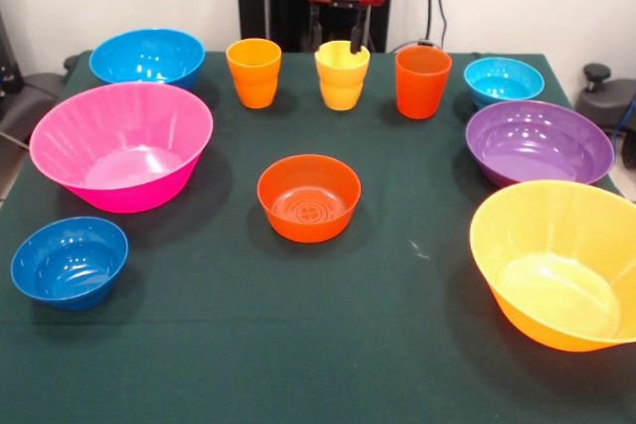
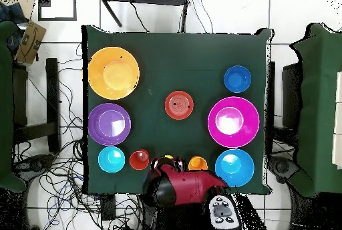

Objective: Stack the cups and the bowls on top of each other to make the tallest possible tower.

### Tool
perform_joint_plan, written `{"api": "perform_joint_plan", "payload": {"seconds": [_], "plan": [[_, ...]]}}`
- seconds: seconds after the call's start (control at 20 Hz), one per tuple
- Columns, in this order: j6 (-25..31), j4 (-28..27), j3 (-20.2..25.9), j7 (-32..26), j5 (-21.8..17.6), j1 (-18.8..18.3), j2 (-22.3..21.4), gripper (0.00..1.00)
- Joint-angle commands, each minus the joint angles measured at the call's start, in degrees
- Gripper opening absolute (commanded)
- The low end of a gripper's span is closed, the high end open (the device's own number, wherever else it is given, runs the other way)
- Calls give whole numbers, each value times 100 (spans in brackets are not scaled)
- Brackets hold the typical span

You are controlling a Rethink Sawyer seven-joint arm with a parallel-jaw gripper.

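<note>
My gripper [image 1: 336, 45] hangs at the far table edge over the yellow cup [image 1: 343, 76]. It is open, with one finger [image 1: 355, 45] dipping inside the cup and the other at its left rim. The light orange cup [image 1: 253, 72] stands left of it and the red-orange cup [image 1: 422, 82] right. The small orange-red bowl [image 1: 309, 198] sits mid-table. The dark blue bowl [image 1: 70, 261] is near left and the cyan bowl [image 1: 504, 80] far right. No tower stands; every piece sits alone. In the overhead view the arm [image 2: 190, 188] hides most of the yellow cup [image 2: 169, 157].
The large pink bowl [image 1: 121, 144] and medium blue bowl [image 1: 147, 57] sit on the left. The purple bowl [image 1: 539, 141] and large yellow-orange bowl [image 1: 561, 265] sit on the right. Green cloth [image 1: 298, 345] covers the table. Chairs and cables surround it in the overhead view.
</note>
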Motion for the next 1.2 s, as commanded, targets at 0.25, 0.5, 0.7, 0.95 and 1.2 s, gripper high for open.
{"api": "perform_joint_plan", "payload": {"seconds": [0.25, 0.5, 0.7, 0.95, 1.2], "plan": [[-483, -128, -333, 472, -619, 320, 535, 100], [-483, -196, -337, 504, -629, 351, 558, 100], [-721, -185, -220, 568, -610, 269, 676, 100], [-1048, -203, -290, 623, -606, 328, 818, 100], [-1321, -190, -258, 618, -602, 277, 904, 100]]}}
